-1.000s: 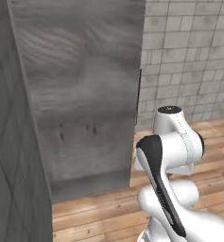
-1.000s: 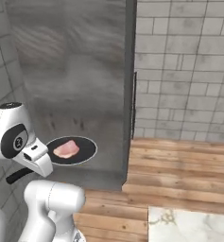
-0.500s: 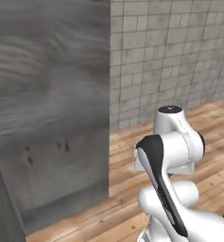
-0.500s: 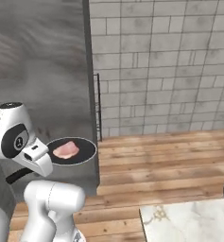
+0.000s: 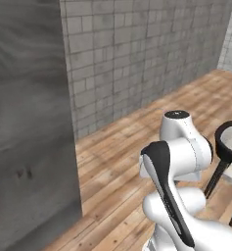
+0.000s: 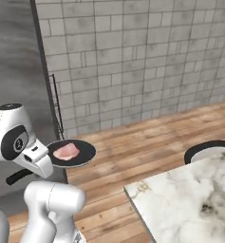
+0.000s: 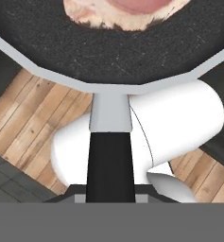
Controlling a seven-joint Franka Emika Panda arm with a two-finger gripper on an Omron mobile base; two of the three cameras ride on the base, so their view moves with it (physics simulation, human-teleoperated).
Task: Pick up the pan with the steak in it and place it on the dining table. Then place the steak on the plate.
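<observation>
Hand (image 7: 110, 198) grips pan (image 6: 72, 154) handle, steak (image 6: 66, 151) inside

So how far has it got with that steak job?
Picking up looks done: the pan is in the air beside the arm, over the wooden floor, with the steak lying in it, and its handle runs down into the jaws. In hand is the carry toward the dining table, whose marble corner shows nearby. Left: setting the pan down there, then moving the steak to the plate.
</observation>
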